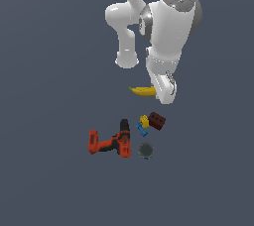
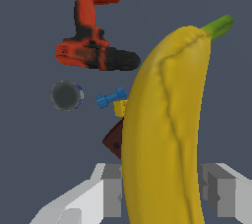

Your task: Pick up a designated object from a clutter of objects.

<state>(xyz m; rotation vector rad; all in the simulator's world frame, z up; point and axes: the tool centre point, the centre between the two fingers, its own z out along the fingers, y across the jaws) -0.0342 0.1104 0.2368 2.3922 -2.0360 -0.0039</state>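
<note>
The pincer (image 2: 162,193) is clamped on the banana (image 2: 167,134), one finger (image 2: 110,191) on each side of the fruit. In the exterior view the banana (image 1: 143,90) protrudes from the arm's end, above the other items. On the bench (image 1: 44,180) lie the power drill (image 1: 111,142), the yellow-and-blue toy piece (image 1: 143,125), the red-brown block (image 1: 157,120) and the dark grey round object (image 1: 145,149).

The banana (image 1: 142,90) pokes out left of the tool (image 1: 162,91); nearer lie the drill (image 1: 111,142), block (image 1: 157,120), toy piece (image 1: 143,125) and round object (image 1: 145,150).
</note>
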